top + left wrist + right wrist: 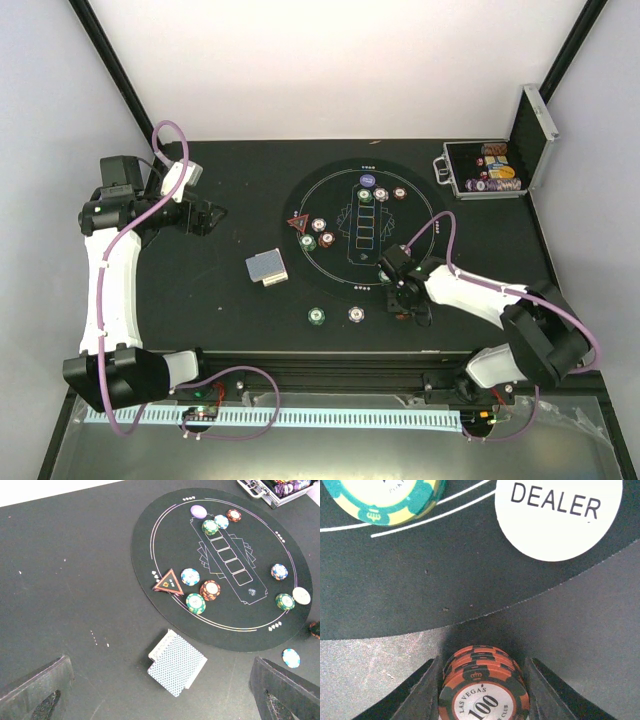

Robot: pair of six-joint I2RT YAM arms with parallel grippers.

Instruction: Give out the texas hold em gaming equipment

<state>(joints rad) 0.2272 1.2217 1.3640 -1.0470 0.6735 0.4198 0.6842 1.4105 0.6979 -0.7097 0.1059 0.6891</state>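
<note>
Texas hold em gaming equipment is spread over a black table (200, 300), most of it on a round mat (335, 272) right of centre, whose printed row of card boxes runs near to far in the top view. A silver-edged case (537, 120) stands open at the far right corner, lid upright. Left of the mat and apart from it, the deck of cards (267, 267) lies face down, slid into two offset layers, its edges at a slant to the table's. On the mat's left part a red triangle (296, 224) lies flat, one corner toward the near edge, with three small chip stacks (325, 240) just beside it. A purple disc (367, 180) sits at the far end of the boxes.

The right wrist view reads "DEALER" on a white disc (559, 515) at the mat's rim, near a green chip (385, 500). Just off the rim a stack of orange chips (484, 702) stands upright on the table, its top face reading "LAS VEGAS", "100", "CLUB". The right gripper (482, 662) straddles it, jaws about half closed, one finger close against each side; whether they press it I cannot tell. The left gripper (214, 214) hovers over the table's left side, jaws spread wide, holding nothing.
</note>
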